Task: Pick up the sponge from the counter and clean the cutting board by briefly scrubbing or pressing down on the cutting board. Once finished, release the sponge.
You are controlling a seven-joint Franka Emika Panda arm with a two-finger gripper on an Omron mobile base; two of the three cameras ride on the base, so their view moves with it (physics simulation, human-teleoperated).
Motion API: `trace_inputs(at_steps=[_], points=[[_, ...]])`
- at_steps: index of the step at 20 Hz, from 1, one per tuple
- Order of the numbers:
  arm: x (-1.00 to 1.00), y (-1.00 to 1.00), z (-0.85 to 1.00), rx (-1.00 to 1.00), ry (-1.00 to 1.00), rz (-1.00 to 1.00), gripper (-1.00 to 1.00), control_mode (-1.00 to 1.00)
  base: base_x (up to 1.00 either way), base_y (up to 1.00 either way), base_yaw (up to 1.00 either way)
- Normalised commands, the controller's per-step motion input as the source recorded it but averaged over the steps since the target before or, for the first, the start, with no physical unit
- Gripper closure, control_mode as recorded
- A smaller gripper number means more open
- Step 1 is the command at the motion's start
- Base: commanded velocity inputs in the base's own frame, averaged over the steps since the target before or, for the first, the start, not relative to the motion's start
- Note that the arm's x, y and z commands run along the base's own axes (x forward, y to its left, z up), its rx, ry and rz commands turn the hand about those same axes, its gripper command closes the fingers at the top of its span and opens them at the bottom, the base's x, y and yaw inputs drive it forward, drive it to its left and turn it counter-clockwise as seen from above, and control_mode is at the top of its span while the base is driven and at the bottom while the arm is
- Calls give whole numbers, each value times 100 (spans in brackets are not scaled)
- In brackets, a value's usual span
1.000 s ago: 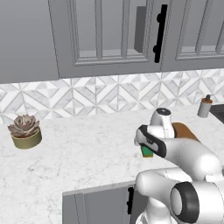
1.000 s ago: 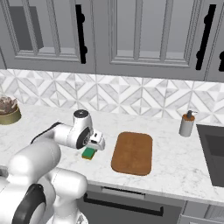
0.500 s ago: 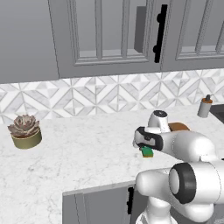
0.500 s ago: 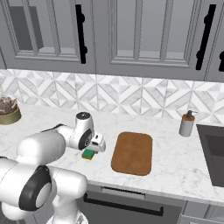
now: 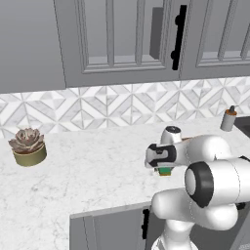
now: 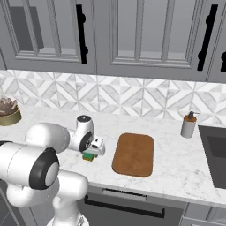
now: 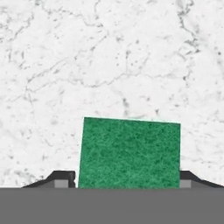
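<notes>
The sponge (image 7: 130,153) lies flat on the white marble counter (image 7: 109,65), green top up. My gripper (image 7: 127,178) hangs low over it, open. One dark fingertip (image 7: 64,177) stands just off the sponge's left edge and the other right at its right edge. From the right base view the gripper (image 6: 95,146) sits directly above the sponge (image 6: 89,156), left of the brown cutting board (image 6: 133,154). From the left base view the sponge (image 5: 165,171) peeks out under the gripper (image 5: 161,163), and the arm hides most of the board.
A soap dispenser (image 6: 189,125) stands at the back right beside a dark sink (image 6: 214,154). A potted succulent (image 5: 28,145) sits far left on the counter. The tiled backsplash (image 6: 132,95) and upper cabinets rise behind.
The hand has dropped lower onto the sponge, and its fingers now flank it. Sponge and board have not moved.
</notes>
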Motion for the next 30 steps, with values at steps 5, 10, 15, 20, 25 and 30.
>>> trace_inputs(at_steps=[5, 10, 15, 20, 25, 30], points=[[-38, 3, -44, 2, -2, 0, 100, -100, 0, 0, 0], [8, -55, 44, 17, 0, 0, 100, -100, 0, 0, 0], [41, -43, 90, 10, 0, 6, 100, -100, 0, 0, 0], [67, -48, 38, -7, 0, 16, 100, -100, 0, 0, 0], [15, -49, 0, -20, 0, 20, 100, -100, 0, 0, 0], [2, -33, -7, -10, 0, 11, 100, -100, 0, 0, 0]])
